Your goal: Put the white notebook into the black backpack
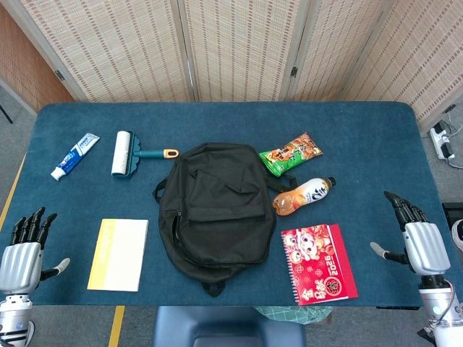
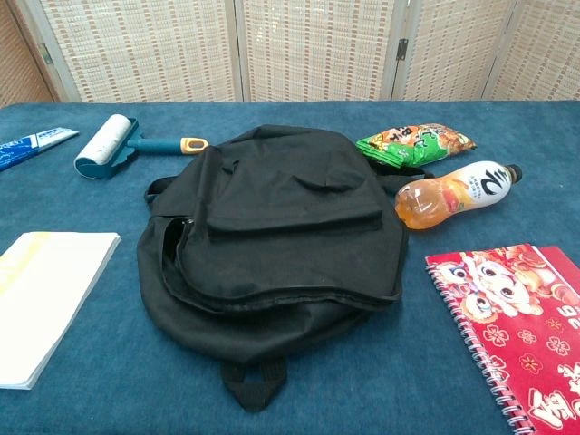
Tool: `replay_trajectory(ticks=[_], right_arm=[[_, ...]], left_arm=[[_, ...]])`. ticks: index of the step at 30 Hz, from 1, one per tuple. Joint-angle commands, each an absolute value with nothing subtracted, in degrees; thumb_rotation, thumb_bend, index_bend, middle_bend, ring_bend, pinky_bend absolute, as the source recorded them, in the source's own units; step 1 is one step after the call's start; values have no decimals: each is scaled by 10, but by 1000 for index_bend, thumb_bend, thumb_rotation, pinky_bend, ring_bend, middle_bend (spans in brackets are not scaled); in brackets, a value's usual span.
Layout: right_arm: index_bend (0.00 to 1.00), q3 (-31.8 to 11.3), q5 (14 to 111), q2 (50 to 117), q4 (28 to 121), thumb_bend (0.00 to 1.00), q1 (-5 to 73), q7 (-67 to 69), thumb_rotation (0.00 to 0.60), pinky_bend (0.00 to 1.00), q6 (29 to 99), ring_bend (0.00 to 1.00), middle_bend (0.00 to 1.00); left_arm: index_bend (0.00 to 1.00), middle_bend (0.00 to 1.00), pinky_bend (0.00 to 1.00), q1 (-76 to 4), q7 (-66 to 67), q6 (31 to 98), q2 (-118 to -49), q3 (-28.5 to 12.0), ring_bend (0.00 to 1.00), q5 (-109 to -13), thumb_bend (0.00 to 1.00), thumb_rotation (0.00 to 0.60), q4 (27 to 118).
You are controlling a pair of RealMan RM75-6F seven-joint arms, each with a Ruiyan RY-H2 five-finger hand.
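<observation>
White notebook (image 1: 119, 254): lies flat on the blue bench (image 1: 362, 130), front-left area, left of the backpack and apart from it; closed, yellow band along its left edge.
Notebook axis: long side runs front-to-back in the head view, near short edge close to the bench's front edge.
Black backpack (image 1: 215, 206): flat on its back at bench centre, top handle loop toward the front edge; main zipper gapes along the left and front side — interior not visible, contents cannot be told.
Left hand (image 1: 22, 253): at the front-left corner, off the notebook, fingers extended and apart, holding nothing.
Right hand (image 1: 418, 237): at the front-right edge, fingers spread, holding nothing.
Other items: red spiral notebook (image 1: 318, 263) right of the backpack; orange drink bottle (image 1: 302, 196) and snack bag (image 1: 291, 153) behind it; lint roller (image 1: 126, 154) and toothpaste tube (image 1: 74, 155) at back left.
</observation>
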State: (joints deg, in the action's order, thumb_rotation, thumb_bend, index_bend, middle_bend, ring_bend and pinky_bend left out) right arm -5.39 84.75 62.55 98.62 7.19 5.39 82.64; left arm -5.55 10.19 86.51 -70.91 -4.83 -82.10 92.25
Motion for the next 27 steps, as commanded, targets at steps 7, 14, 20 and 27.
replay_trajectory(ticks=[7,14,20,27], right_arm=[[19,-50,854,624,989,123,73,50,600,179,824,147,155],[19,-41,875,611,1001,123,77,40,600,179,817,146,157],[20,-39,882,608,1002,124,77,47,600,179,822,147,157],[20,-40,886,606,999,122,76,56,600,179,827,147,156]], left_arm=[[150,44,66,-56,101,865,-710,-47,52,-824,190,600,922],[151,44,66,-54,98,869,-707,-44,51,-830,191,600,924],[162,52,65,-62,88,861,-714,-40,52,-844,191,600,900],[190,84,82,-101,58,813,-754,-32,79,-873,204,600,800]])
